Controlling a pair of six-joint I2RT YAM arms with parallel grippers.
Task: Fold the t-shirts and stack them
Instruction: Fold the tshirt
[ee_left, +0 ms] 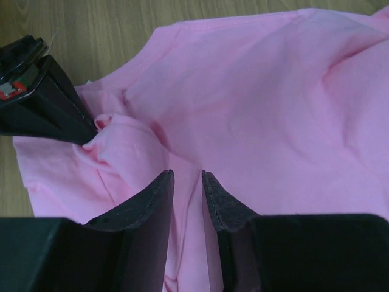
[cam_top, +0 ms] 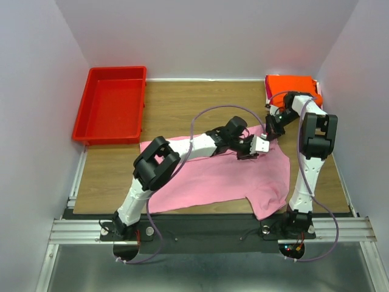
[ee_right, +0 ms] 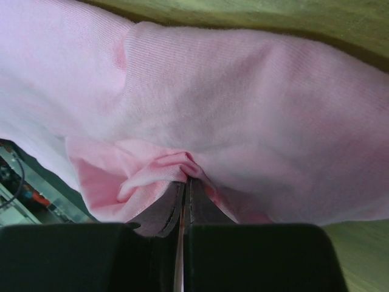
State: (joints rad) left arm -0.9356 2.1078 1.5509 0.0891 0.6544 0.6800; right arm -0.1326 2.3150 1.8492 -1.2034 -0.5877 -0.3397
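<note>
A light pink t-shirt (cam_top: 225,179) lies spread across the middle of the table. My right gripper (ee_right: 185,179) is shut on a bunched fold of it near its far right edge (cam_top: 271,132). In the left wrist view that gripper (ee_left: 91,128) shows at the left, pinching the cloth. My left gripper (ee_left: 188,173) reaches across the shirt (ee_left: 261,103) right beside it. Its jaws stand a little apart over a ridge of pink cloth. A folded orange t-shirt (cam_top: 292,85) rests at the back right corner. No darker pink-red shirt shows.
A rigid red plastic tray (cam_top: 112,103) sits at the back left. Bare wooden tabletop (cam_top: 182,103) lies between the tray and the orange shirt. White walls close in the table on both sides and at the back.
</note>
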